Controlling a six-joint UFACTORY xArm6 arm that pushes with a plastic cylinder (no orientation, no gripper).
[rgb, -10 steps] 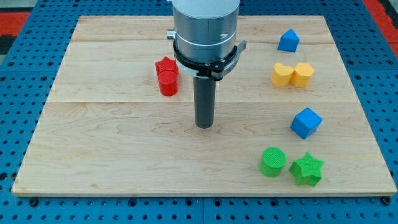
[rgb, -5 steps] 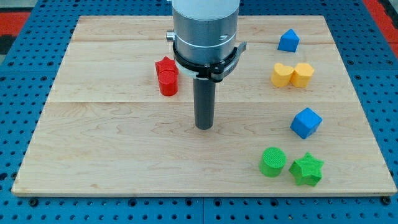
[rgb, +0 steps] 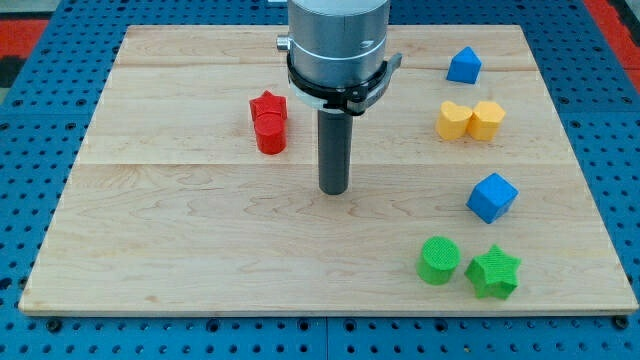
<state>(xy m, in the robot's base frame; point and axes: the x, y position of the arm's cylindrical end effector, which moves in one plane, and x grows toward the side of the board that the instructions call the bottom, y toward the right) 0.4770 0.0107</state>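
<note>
My tip (rgb: 334, 190) rests on the wooden board (rgb: 180, 230) near its middle, touching no block. Nearest to it are the red cylinder (rgb: 270, 134) and the red star (rgb: 267, 105) pressed together up and to the left. A blue cube (rgb: 492, 197) lies well off to the right of the tip. Toward the view's bottom right, a green cylinder (rgb: 438, 260) stands beside a green star (rgb: 493, 272).
Two yellow blocks (rgb: 470, 120) sit side by side at the upper right, and a blue pointed block (rgb: 463, 65) lies above them. The board lies on a blue perforated table (rgb: 30, 200), with a red patch (rgb: 25, 30) at the top left.
The rod and its tip have moved slightly toward the view's top and a little right. No block has moved.
</note>
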